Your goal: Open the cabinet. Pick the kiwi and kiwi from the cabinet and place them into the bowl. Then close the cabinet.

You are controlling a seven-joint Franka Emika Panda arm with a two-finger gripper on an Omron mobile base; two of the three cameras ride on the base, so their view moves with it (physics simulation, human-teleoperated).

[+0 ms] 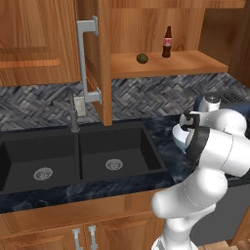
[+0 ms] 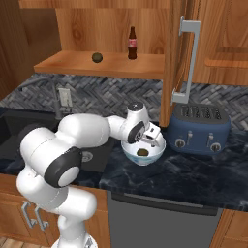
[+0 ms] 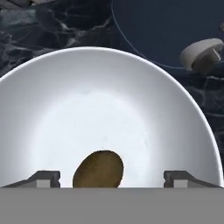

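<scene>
Gripper [image 3: 111,177]: jaws spread wide, empty, over bowl [image 3: 52,87] holding one kiwi [image 3: 98,169]; lift straight up, clearing the rim.

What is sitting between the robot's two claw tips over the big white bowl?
In the hand view, a small brown egg-shaped kiwi lies in the round pale glossy bowl, between the open claw's tips, touching neither.

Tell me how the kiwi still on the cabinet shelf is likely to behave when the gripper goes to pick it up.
The kiwi on the shelf looks small and egg-shaped, so it would probably roll if a finger nudges it off-centre. It seems light for its size and narrower than the open gripper, so the grasp should fit. Its rounded sides may slip unless squeezed across the middle.
</scene>
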